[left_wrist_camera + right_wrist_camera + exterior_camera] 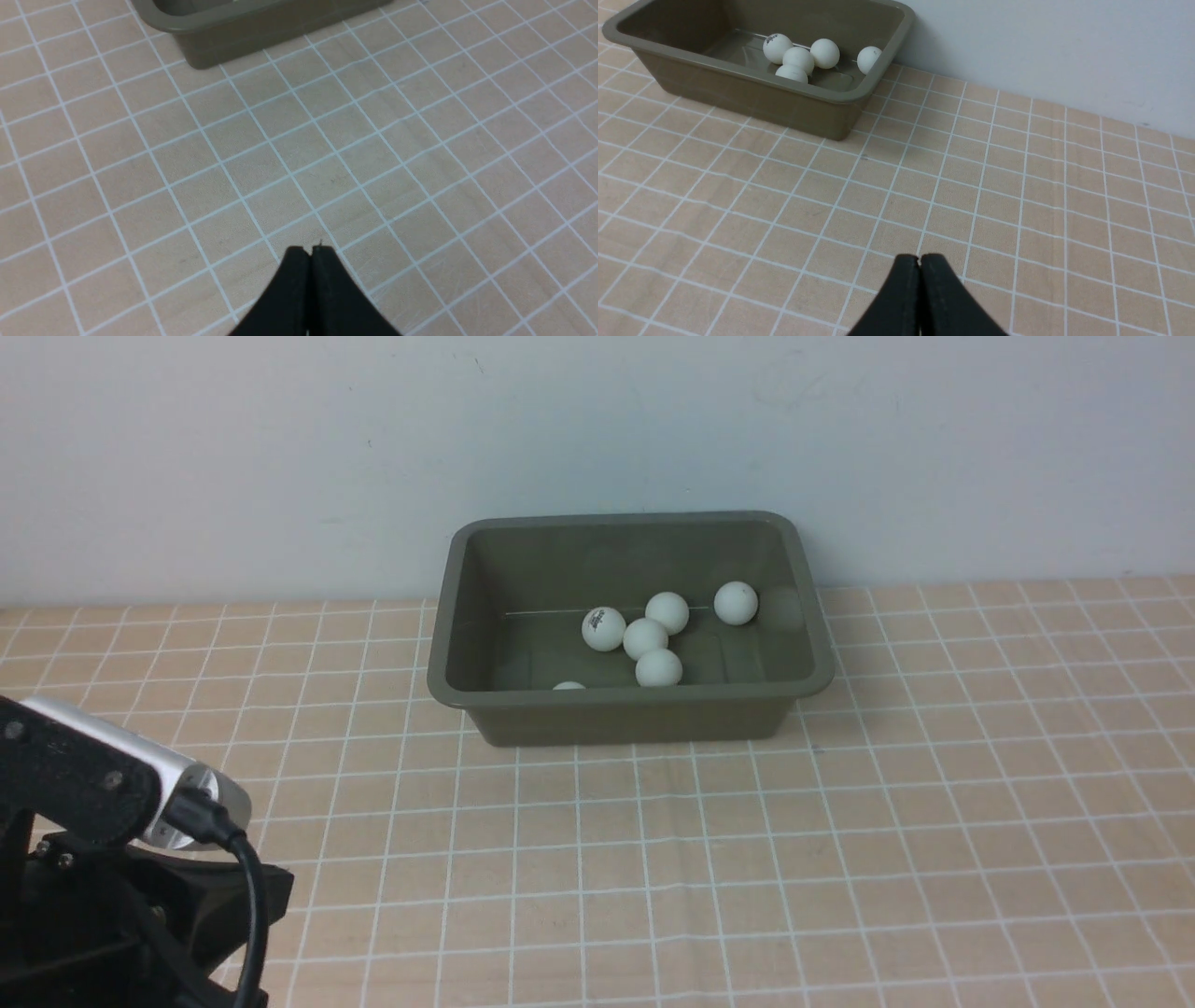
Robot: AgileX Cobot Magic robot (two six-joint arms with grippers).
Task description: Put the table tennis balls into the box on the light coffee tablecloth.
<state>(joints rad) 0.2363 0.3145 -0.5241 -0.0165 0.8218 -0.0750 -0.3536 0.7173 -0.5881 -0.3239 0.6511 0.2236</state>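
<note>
Judging by the front view, little left to go wrong: small matte white plastic table tennis balls (645, 638) already inside the rectangular olive-green plastic box (631, 717), six countable there, one of them only peeking over the near wall; a seventh, if any, possibly hidden behind that wall, so impossible to confirm. No ball visible on the light peach-beige grid-patterned tablecloth (840, 859) in any view.

Resting with black jaws pressed together and holding nothing: left gripper (310, 250) over bare cloth near and left of the box; right gripper (919, 259) likewise pinched to nothing, over bare cloth near and right of the box.

Remaining hazards, as judgement only: nudging the light tub with a passing arm and sliding it on the cloth; dragging closed fingertips low across the fabric and rucking it at a fold crease; jolting the box hard enough to bounce the light balls over the flared rim. Stopping early with a ball uncounted also a possible fault, caused by the near wall's blind strip.

Standing close against the pale wall (280, 448) at the far side, leaving scant room behind the box. Plenty of open cloth left, right and near for both arms. Left arm housing (112, 784) crowding the near left corner of the front view.
</note>
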